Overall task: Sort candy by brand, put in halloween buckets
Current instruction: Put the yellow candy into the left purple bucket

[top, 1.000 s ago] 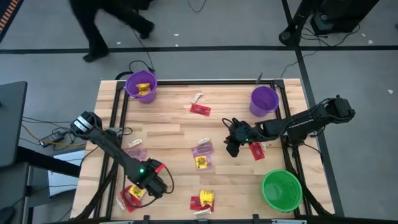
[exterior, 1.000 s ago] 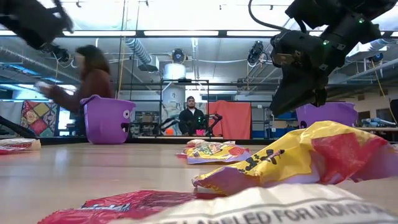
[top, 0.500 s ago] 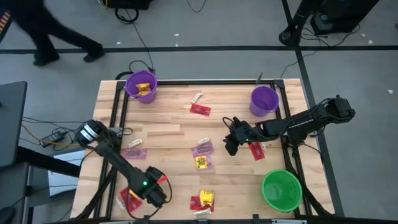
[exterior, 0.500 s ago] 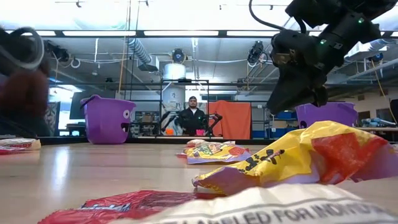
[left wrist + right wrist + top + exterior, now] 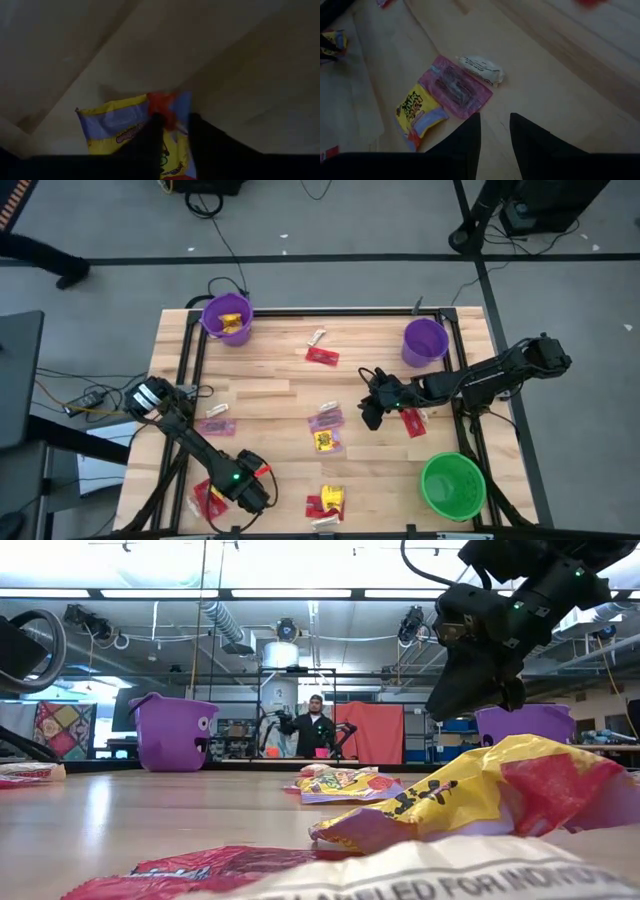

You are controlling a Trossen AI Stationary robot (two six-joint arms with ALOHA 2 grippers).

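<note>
Left wrist view alone shows left gripper (image 5: 172, 132) fingers part-open astride a yellow packet (image 5: 131, 131) — grip apparently incomplete. Buckets: three.

Black jointed arms, green status lights.

Two purple buckets (image 5: 227, 318) (image 5: 425, 341), one green bucket (image 5: 452, 485), two arms, roughly fifteen scattered candy packets (image 5: 322, 356).
</note>
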